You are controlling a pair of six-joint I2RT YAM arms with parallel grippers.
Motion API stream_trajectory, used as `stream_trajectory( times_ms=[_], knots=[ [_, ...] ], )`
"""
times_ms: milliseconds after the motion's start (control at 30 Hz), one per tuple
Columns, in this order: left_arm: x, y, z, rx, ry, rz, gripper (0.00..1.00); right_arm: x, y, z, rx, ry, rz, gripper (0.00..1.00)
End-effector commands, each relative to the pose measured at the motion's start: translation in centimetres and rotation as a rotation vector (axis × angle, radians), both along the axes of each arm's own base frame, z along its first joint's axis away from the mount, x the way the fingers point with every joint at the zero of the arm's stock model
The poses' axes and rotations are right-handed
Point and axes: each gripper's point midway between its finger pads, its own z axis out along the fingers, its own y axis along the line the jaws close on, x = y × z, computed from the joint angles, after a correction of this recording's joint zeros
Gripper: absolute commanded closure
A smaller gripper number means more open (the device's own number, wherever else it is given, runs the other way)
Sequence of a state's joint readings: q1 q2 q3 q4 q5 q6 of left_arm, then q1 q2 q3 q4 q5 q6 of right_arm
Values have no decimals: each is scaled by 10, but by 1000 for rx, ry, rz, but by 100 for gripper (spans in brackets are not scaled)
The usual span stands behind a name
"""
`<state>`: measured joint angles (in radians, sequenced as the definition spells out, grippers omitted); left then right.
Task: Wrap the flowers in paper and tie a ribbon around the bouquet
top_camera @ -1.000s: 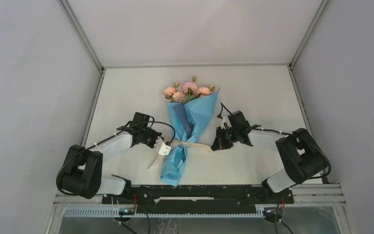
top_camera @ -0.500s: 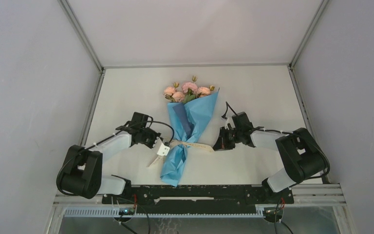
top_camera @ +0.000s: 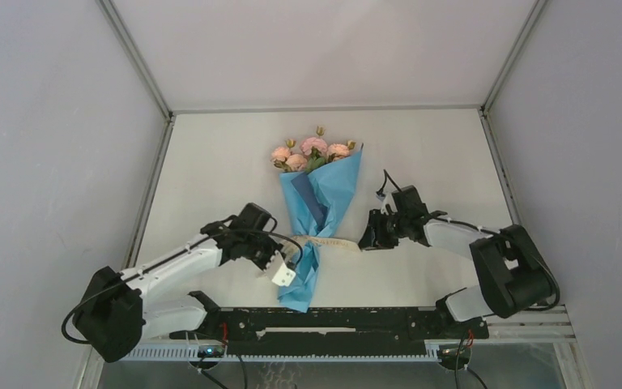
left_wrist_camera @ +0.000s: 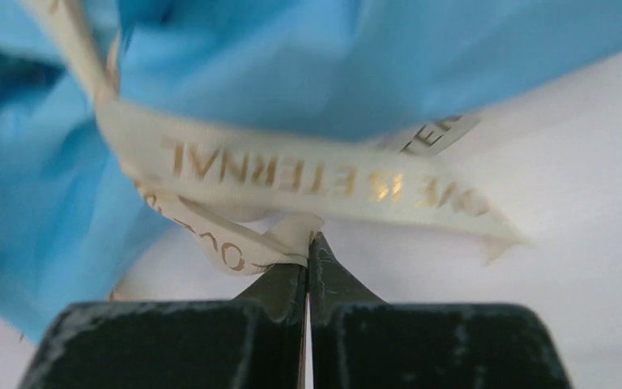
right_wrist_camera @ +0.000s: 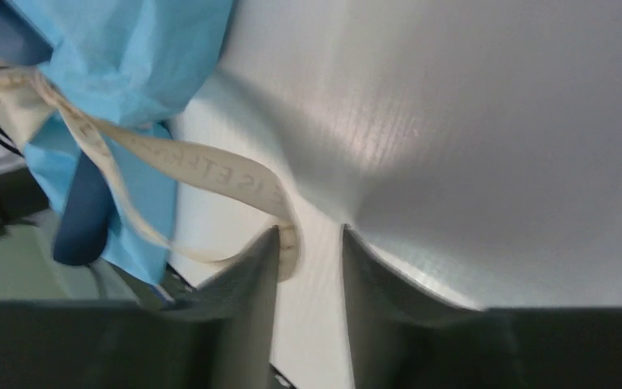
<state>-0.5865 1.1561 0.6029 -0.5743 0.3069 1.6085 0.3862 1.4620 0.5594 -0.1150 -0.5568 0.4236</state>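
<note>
Bouquet [top_camera: 317,194] lies mid-table with its flowers [top_camera: 312,151] toward 12 o'clock and its paper tail ending at the near edge at 6. A ribbon [top_camera: 336,241] circles the narrow waist. The left gripper [top_camera: 280,269], at 7 o'clock of the waist, is clenched on one ribbon end. The right gripper [top_camera: 370,237], at 3 o'clock, has its jaws parted, the other end lying loose against one finger. The table [top_camera: 210,162] stretches well out at 9, at 3 and past the flowers.

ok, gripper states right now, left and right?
Left gripper: closed, pinching the ribbon.
Right gripper: jaws open, ribbon end loose between them, not clamped.
</note>
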Motion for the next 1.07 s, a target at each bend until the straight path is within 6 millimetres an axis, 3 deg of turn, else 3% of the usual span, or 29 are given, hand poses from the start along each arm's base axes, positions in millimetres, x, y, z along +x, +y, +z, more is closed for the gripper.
stream_trajectory(
  times_ms=[0, 67, 133, 200, 233, 300, 367, 400, 433, 567, 700, 767, 867, 967, 1033],
  knots=[
    [-48, -12, 1, 2, 149, 54, 100, 22, -14, 33, -41, -103, -60, 37],
    [-56, -22, 10, -44, 164, 59, 94, 29, -27, 49, -60, -147, -110, 5],
    [-51, -24, 17, -79, 162, 143, 87, 37, -43, 66, -74, -209, -172, 1],
    [-31, -18, 24, -101, 99, 265, 82, 44, -63, 80, -100, -276, -237, 0],
    [-19, -12, 28, -125, 71, 338, 75, 47, -73, 87, -120, -312, -271, 0],
    [3, 1, 40, -196, 49, 508, 44, 53, -91, 105, -160, -409, -335, 0],
    [11, 15, 52, -268, 64, 651, 15, 59, -111, 124, -210, -522, -414, 0],
    [8, 20, 56, -298, 93, 699, 5, 60, -118, 137, -219, -594, -447, 0],
    [0, 25, 57, -314, 135, 729, 1, 61, -125, 145, -229, -639, -484, 0],
    [-17, 23, 77, -508, 234, 836, 0, 58, -142, 167, -239, -771, -578, 0],
    [10, 30, 117, -888, 277, 1116, 0, 56, -157, 170, -272, -827, -655, 0],
    [31, 53, 129, -1099, 281, 1342, 0, 54, -163, 166, -288, -833, -679, 0],
    [54, 104, 133, -1321, 144, 1595, 0, 53, -172, 159, -317, -834, -720, 0],
    [59, 135, 122, -1378, -6, 1712, 0, 52, -172, 156, -315, -867, -714, 1],
    [60, 145, 118, -1388, -65, 1738, 0, 50, -173, 158, -313, -902, -711, 0]
  ],
)
